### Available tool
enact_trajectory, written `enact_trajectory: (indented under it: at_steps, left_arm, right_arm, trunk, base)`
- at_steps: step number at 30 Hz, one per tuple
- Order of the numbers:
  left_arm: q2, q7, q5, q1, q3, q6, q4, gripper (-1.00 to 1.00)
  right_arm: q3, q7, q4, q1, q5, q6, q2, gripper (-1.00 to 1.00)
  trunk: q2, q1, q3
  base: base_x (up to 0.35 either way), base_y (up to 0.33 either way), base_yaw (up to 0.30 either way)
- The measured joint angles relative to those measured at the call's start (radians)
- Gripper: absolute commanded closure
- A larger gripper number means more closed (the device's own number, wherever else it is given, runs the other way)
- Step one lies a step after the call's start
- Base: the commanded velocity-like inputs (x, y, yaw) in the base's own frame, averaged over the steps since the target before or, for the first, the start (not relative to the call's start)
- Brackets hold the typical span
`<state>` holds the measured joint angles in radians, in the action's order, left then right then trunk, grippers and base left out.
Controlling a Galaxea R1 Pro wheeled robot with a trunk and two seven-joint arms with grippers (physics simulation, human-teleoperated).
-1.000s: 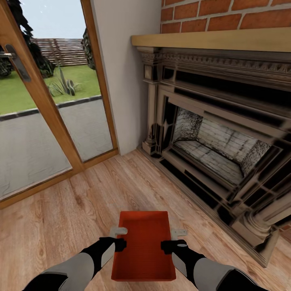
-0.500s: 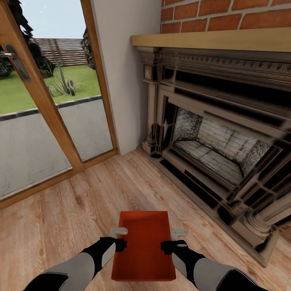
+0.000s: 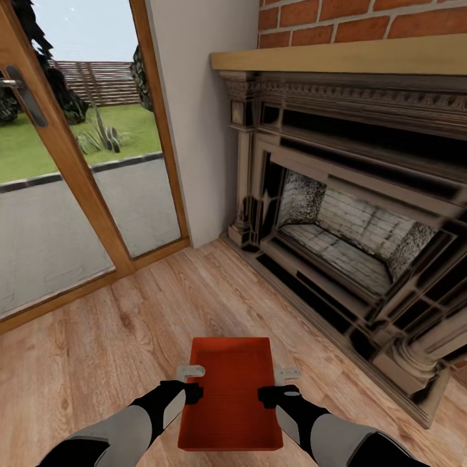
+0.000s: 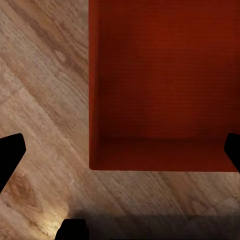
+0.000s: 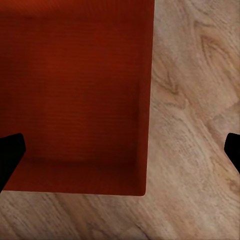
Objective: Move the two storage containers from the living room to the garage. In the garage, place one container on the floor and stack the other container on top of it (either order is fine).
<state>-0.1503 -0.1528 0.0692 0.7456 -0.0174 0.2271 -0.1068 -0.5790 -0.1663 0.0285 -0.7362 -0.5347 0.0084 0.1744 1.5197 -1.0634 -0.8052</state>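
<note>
Orange-red rectangular topless plastic bin [image 3: 230, 392], ribbed base, on floor below left pincer [image 3: 192, 383] & right pincer [image 3: 273, 384], each wide, straddling a long wall. Light wood plank floor [image 3: 117, 337] open toward glass door [image 3: 71, 175]; dark fireplace [image 3: 350, 227] close right.

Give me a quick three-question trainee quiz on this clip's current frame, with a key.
1. True or false: the floor under the bin is carpet.
2. In the head view, what stands to the right of the bin? A) sofa B) fireplace C) car
3. Fill in: the left tool and right tool flank the bin's two long ___.

Key: 1 false, it is wood planks; 2 B; 3 sides.
</note>
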Motion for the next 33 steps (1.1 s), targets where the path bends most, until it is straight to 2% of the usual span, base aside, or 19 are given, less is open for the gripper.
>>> enact_trajectory:
  at_steps: [10,33]
  left_arm:
    - [0.001,0.001,0.000,0.000,0.001,-0.001,0.000,-1.00]
    - [0.002,-0.001,0.000,0.000,0.001,0.001,0.000,-1.00]
  right_arm:
    - [0.000,-0.003,0.000,0.000,0.000,0.002,0.000,-1.00]
    - [0.000,-0.001,0.000,0.000,0.002,0.001,0.000,-1.00]
  trunk:
    - [0.000,0.000,0.000]
    - [0.161,-0.088,-0.072]
  base:
    - [0.000,0.000,0.000]
    - [0.000,0.000,0.000]
